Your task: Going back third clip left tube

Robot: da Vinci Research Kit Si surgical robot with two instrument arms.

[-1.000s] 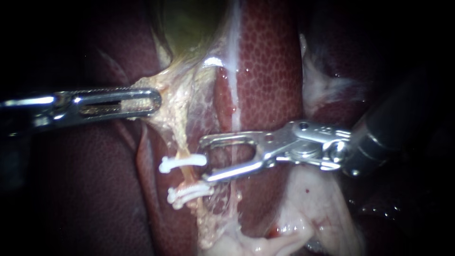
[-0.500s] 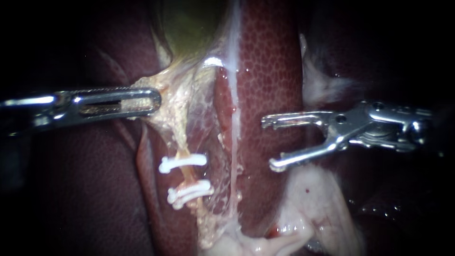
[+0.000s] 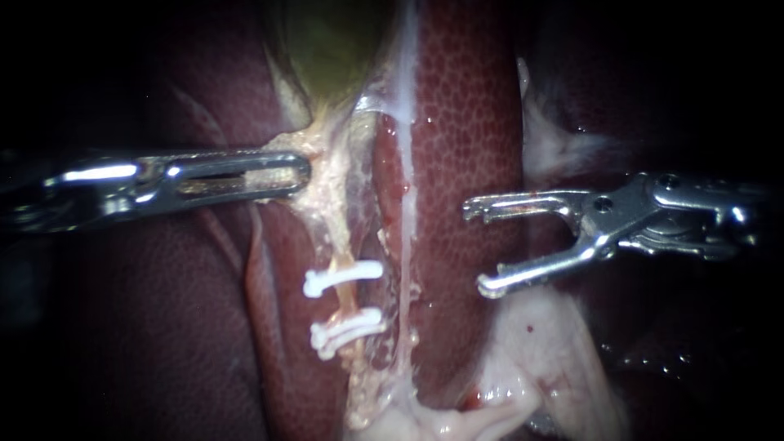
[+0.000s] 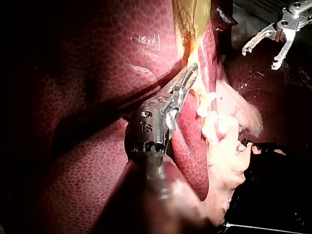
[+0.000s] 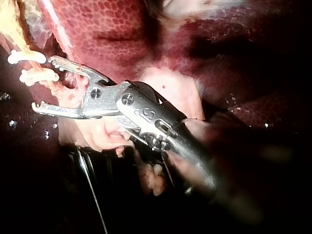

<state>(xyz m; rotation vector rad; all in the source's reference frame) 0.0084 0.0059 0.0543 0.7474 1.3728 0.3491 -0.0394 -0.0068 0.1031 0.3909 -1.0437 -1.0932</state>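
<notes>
Dark red, dotted liver (image 3: 465, 122) all around, lying under both instruments. Green-brown gallbladder (image 3: 327, 41) up past the tip of the left one.

Long silver left instrument (image 3: 298, 173) lying flat, jaws pressed together on the pale yellow tissue (image 3: 331, 189) just under the gallbladder, holding it tight. Silver right instrument (image 3: 480, 249) with jaws wide apart and nothing between them, no clip inside.

Thin yellow tube (image 3: 349, 300) well apart from those open jaws, out ahead of their tips, and below the left instrument's tip.

Small white plastic clips (image 3: 343, 278) across that tube: one nearer the left instrument, then a thicker bunch (image 3: 347, 331) just past it. Maybe two lying close there, hard to tell.

Clipping looks done. Going back seems partly done: open jaws clear of the tube, not yet out of sight.
</notes>
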